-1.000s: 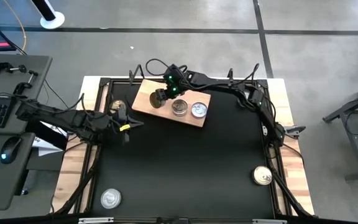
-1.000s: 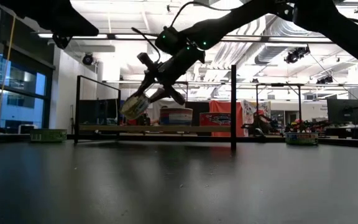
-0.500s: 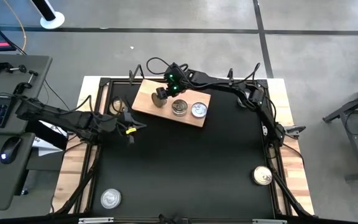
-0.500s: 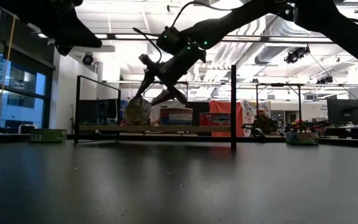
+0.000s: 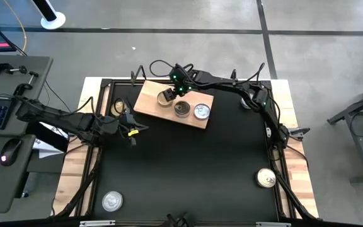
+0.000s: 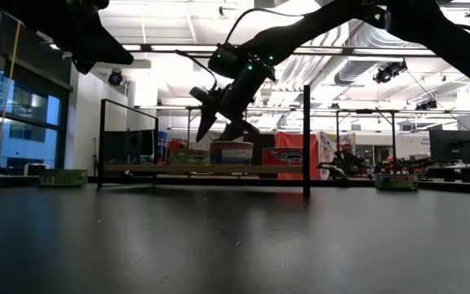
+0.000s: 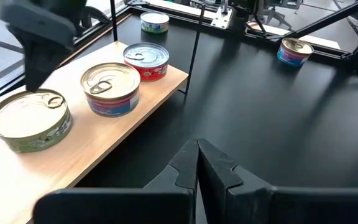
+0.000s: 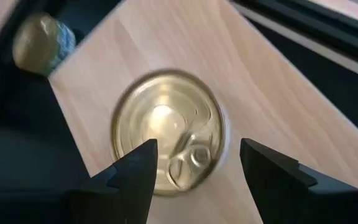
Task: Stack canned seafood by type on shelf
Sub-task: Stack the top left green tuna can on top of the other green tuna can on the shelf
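The light wooden shelf (image 5: 149,101) lies at the table's far side. Three tins stand flat on it in a row: a gold-topped, green-labelled one (image 5: 164,98) at its left end, a gold-topped, blue-labelled one (image 5: 182,110), and a silver-topped, red-labelled one (image 5: 201,111). My right gripper (image 8: 201,168) hovers open just above the green-labelled tin (image 8: 166,134), a finger on either side, touching nothing. My left gripper (image 7: 197,165) is shut and empty over the bare table, near the shelf's left end (image 5: 131,129).
Loose tins stand on the black table: one left of the shelf (image 5: 118,107), a silver-topped one at the near left (image 5: 112,200), a gold-topped one at the near right (image 5: 266,178) and one by the far right frame (image 7: 155,22). A black frame rims the table.
My right gripper carried the green-labelled tin, tilted, down onto the shelf's left end, let it go and opened. It then rose a little. The tin now stands flat on the board beside the other two.
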Controlling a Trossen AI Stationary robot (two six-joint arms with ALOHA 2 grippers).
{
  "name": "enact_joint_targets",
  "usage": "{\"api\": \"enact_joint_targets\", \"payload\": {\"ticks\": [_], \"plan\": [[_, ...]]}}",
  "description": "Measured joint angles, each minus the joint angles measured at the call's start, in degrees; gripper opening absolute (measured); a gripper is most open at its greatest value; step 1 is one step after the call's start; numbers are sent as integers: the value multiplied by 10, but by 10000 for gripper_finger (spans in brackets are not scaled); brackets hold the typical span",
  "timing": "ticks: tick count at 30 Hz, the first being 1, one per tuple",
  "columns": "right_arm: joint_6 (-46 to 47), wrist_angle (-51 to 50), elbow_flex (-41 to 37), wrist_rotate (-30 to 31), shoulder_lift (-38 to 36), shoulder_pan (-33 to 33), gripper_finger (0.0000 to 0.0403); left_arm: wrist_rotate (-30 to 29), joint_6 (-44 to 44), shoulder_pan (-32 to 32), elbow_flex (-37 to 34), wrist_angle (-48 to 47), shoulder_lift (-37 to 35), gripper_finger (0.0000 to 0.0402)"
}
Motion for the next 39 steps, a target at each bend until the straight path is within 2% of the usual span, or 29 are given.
{"api": "enact_joint_targets", "payload": {"ticks": [6, 9, 13, 15, 16, 19, 21, 26, 32, 36, 39], "plan": [[-47, 5, 11, -21, -2, 2, 220, -19, 4, 0, 3, -4, 0, 0], [-87, -13, 59, -22, -3, 2, 220, -52, -41, 19, 45, -51, 1, 0], [-161, -86, 160, 7, -6, 1, 198, -78, -149, 65, 155, -262, 20, 0], [-216, -157, 219, 34, -6, 1, 162, -78, -214, 84, 196, -372, 40, 0], [-246, -180, 225, 51, -13, 2, 136, -78, -255, 90, 204, -421, 50, 0], [-288, -217, 157, 83, -82, 6, 42, -80, -411, 91, 178, -521, 78, 0], [-301, -244, 115, 91, -127, 6, 14, -89, -513, 78, 136, -536, 95, 0], [-285, -230, -1, 102, -245, 7, 6, -150, -718, 58, 51, -536, 131, 0], [-212, -142, -100, 102, -363, 9, 2, -224, -758, 89, 33, -510, 193, 0], [-181, -120, -134, 100, -406, 11, 1, -268, -805, 120, 18, -484, 246, 0], [-174, -123, -144, 101, -421, 10, 1, -274, -865, 139, -3, -465, 286, 0]]}}
